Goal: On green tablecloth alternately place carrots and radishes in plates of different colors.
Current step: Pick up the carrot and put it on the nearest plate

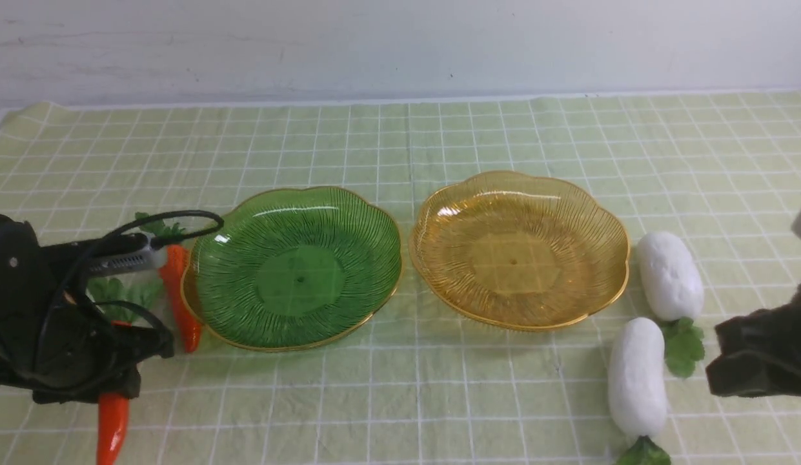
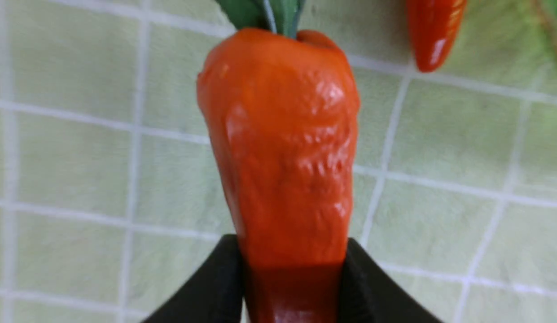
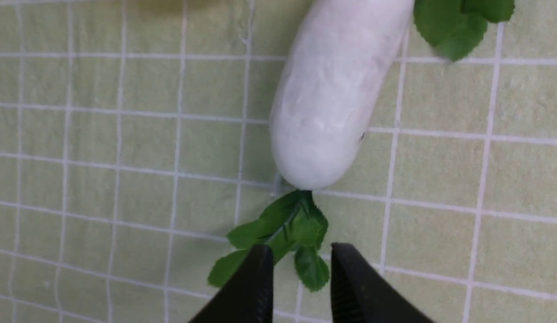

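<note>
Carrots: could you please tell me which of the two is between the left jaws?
The nearer carrot, closest to the camera; the other carrot lies free beside the green plate.

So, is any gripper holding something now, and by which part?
The left gripper clamps the near carrot at its narrow lower body. The right gripper holds nothing; its jaws stand apart beside the leaves of the near radish.
</note>
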`<state>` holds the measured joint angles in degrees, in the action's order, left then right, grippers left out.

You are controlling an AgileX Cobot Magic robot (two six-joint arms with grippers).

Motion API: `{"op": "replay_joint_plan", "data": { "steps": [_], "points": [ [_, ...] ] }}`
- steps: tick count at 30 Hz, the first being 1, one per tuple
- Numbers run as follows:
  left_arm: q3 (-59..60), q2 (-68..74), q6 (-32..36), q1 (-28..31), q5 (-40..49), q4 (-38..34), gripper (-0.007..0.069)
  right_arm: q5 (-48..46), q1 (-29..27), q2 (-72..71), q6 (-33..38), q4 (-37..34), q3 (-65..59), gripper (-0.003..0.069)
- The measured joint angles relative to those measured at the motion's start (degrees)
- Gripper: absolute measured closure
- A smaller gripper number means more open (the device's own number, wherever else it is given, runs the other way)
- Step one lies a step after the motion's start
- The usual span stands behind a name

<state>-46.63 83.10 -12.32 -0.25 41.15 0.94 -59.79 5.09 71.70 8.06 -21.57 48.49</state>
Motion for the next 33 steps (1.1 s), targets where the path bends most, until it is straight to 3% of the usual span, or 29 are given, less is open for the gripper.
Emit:
{"op": "replay_joint_plan", "data": {
  "steps": [3,4,5,6,9,12,15,18,21,27,29,33],
  "points": [
    [-0.6,-7.1,0.5,0.0,1.7,-0.5,0.0400,4.5,2.5,4.1,-0.1,0.4,0.1,0.0332],
    [-0.9,-7.4,0.8,0.0,1.8,-0.9,0.0400,4.9,2.7,4.3,-0.1,0.4,0.1,0.0323],
    [-2.8,-9.1,2.8,0.0,2.6,-2.5,0.0400,9.6,3.7,7.0,-0.1,0.4,0.1,0.0235],
    [-4.0,-9.4,4.0,0.0,2.7,-3.5,0.0400,11.2,3.9,8.1,-0.2,0.5,0.1,0.0192],
    [-9.0,-7.9,10.8,0.0,2.7,-10.2,0.0400,15.7,4.0,12.7,-1.1,0.7,0.3,0.0083],
    [-13.7,-3.6,19.1,-0.1,2.7,-18.8,0.0400,17.7,4.0,18.3,-2.7,0.7,1.6,0.0023],
    [-16.8,1.4,26.7,-0.9,2.7,-25.1,0.0400,18.2,4.0,21.6,-3.1,0.3,2.8,0.0021],
    [-20.4,7.7,35.2,-3.0,2.4,-30.5,0.0400,18.0,4.0,24.5,-3.1,-0.1,4.3,0.0100],
    [-22.5,12.3,36.4,-3.8,2.0,-31.9,0.0400,17.1,4.0,25.2,-3.1,-0.3,4.9,0.0230],
    [-25.3,19.7,34.7,-3.8,-0.1,-31.9,0.0396,14.0,4.0,23.8,-2.7,0.1,5.1,0.0230],
    [-26.1,22.4,34.3,-3.8,-0.6,-31.9,0.0333,12.3,4.0,19.8,-2.5,-0.8,5.1,0.0230],
    [-27.4,24.5,34.4,-3.8,-0.7,-31.9,0.0133,10.8,4.0,13.6,-1.8,-3.3,11.1,0.0230]
  ]
}}
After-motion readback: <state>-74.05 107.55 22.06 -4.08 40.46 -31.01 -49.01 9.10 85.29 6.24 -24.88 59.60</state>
